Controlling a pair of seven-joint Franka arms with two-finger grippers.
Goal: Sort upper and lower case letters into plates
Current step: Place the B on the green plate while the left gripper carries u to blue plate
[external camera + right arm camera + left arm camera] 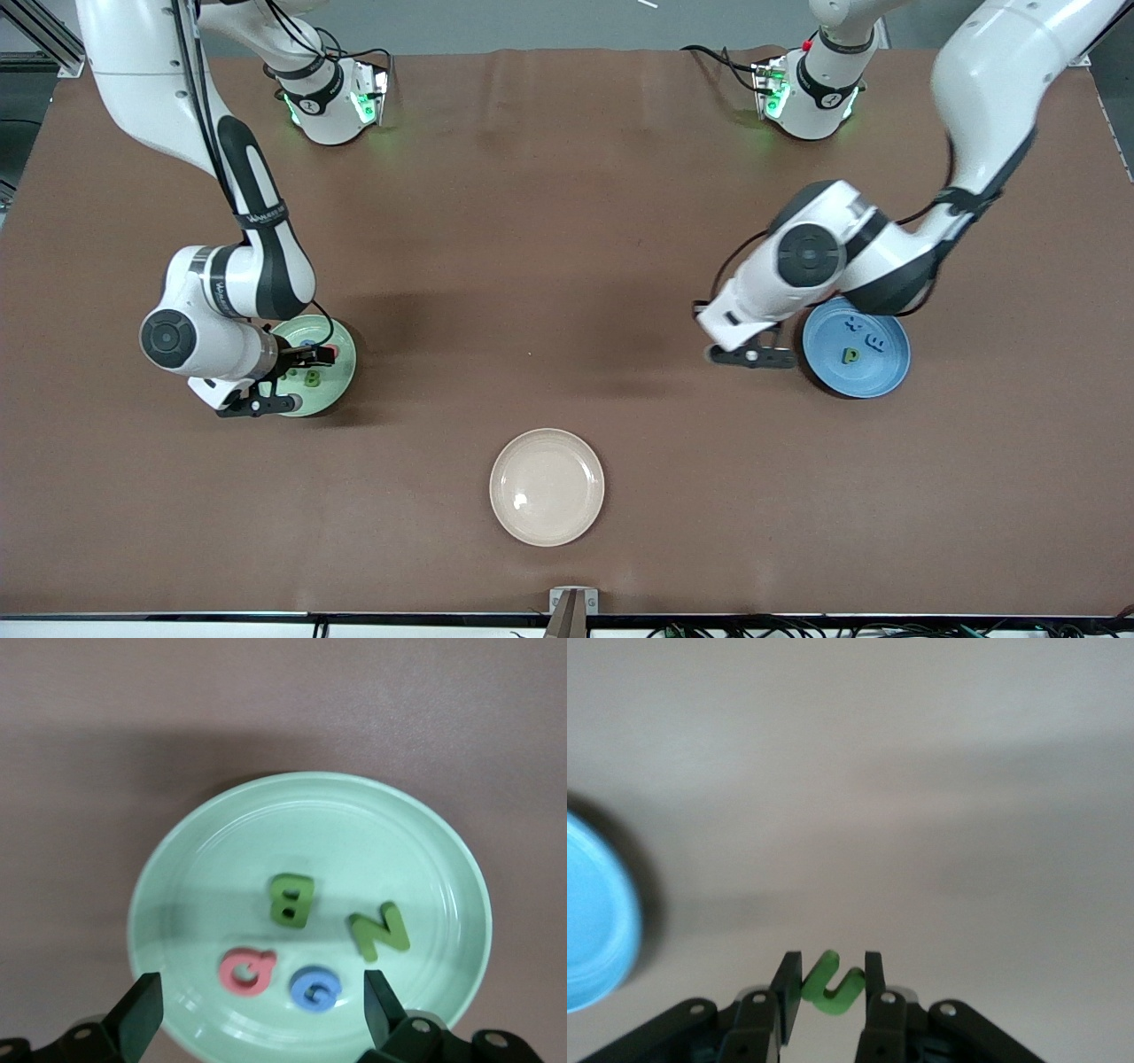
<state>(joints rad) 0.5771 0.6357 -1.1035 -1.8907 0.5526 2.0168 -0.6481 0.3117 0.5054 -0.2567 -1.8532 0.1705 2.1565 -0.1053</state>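
Right gripper: jaws spread, empty, over mint green plate lower left of front view, apparently just unloaded | plate holds B, N, Q, G | left gripper: clamped on small green letter, beside blue plate at right, likely its destination | cream plate: bottom centre, bare.

My right gripper hangs over the mint plate with its fingers spread wide and nothing between them. My left gripper hovers just beside the blue plate, fingers pinched on a small green letter.
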